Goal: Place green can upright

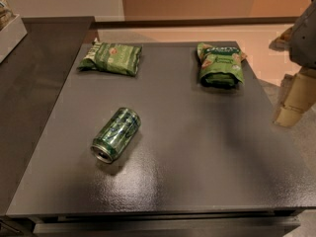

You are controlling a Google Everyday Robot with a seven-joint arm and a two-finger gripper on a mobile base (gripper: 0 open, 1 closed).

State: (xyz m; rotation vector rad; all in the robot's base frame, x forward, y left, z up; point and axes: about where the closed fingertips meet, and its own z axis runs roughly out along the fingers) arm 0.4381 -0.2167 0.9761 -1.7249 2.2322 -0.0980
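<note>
The green can (116,134) lies on its side on the dark grey table (197,152), left of the middle, with its silver end pointing toward the front left. My gripper (295,102) hangs at the right edge of the view, beyond the table's right side. It is well away from the can and holds nothing that I can see.
Two flat green snack bags lie at the back of the table, one at the back left (111,58) and one at the back right (220,64). A dark counter (29,83) adjoins the table on the left, with a white bin (10,31) at its far corner.
</note>
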